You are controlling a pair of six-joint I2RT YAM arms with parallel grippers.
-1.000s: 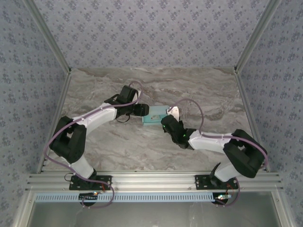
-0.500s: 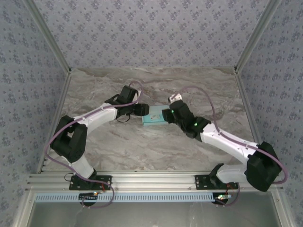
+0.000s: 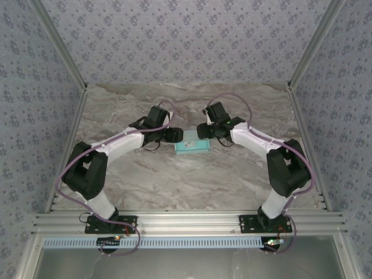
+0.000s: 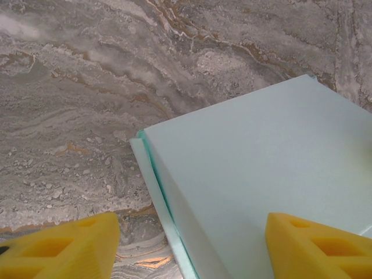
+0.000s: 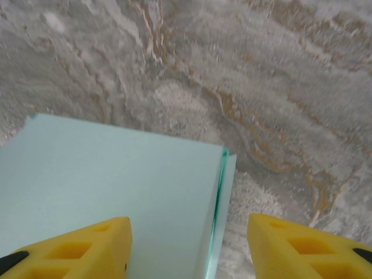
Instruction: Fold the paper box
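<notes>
Yellow fingers of the left gripper stand apart and hold nothing. One hangs over bare marble and the other over the top face of the paper box, so the box's left end edge runs between them. The right gripper mirrors this at the box's opposite end, its jaws likewise parted and empty, with a thin flap edge showing along that end. From above, the pale turquoise box lies flat on the table, its long axis running left to right from one gripper to the other. Neither arm is clearly nearer, as each sits just over its own end. The next move is probably to fold the lid at the back forward over the open box.
</notes>
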